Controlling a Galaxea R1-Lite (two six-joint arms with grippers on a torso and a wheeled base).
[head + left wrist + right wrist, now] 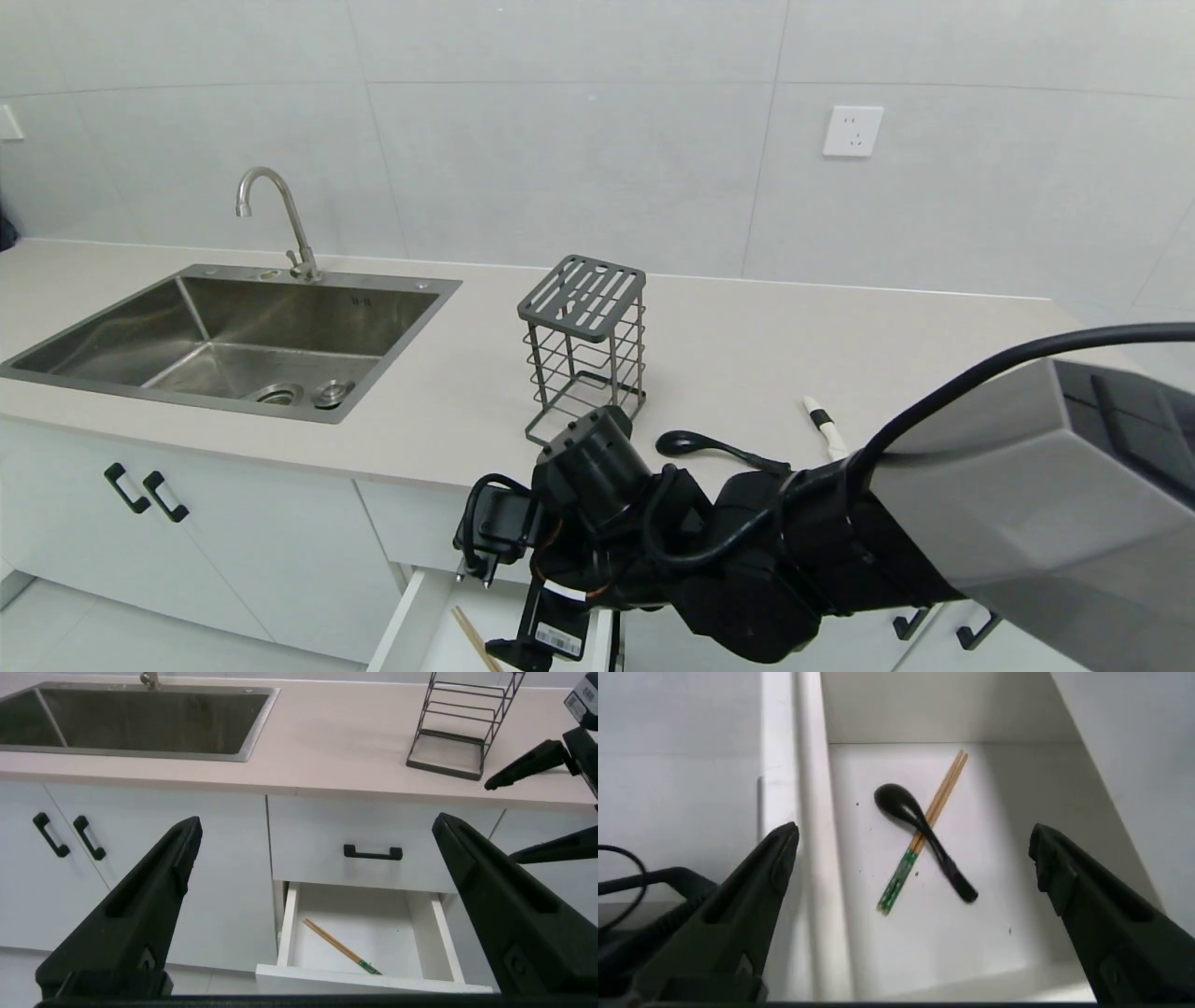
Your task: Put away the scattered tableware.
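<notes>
Right gripper (910,838): jaws spread, empty, over the open drawer (288,924).
Left gripper (316,826): jaws spread, empty, out before the drawer.
Chopsticks (338,945): lying in the drawer.
Spoon (709,450): on the desk (448,373), near the rack (583,341).
Handling: probably light, stiff, slick; pinch the slim handle mid-length, since the rounded bowl would likely slip.

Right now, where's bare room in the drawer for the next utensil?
Drawer middle is crowded: black spoon lies crossed with chopsticks. Bare floor runs between that pair and each side wall, wider on the spoon handle's side.
</notes>
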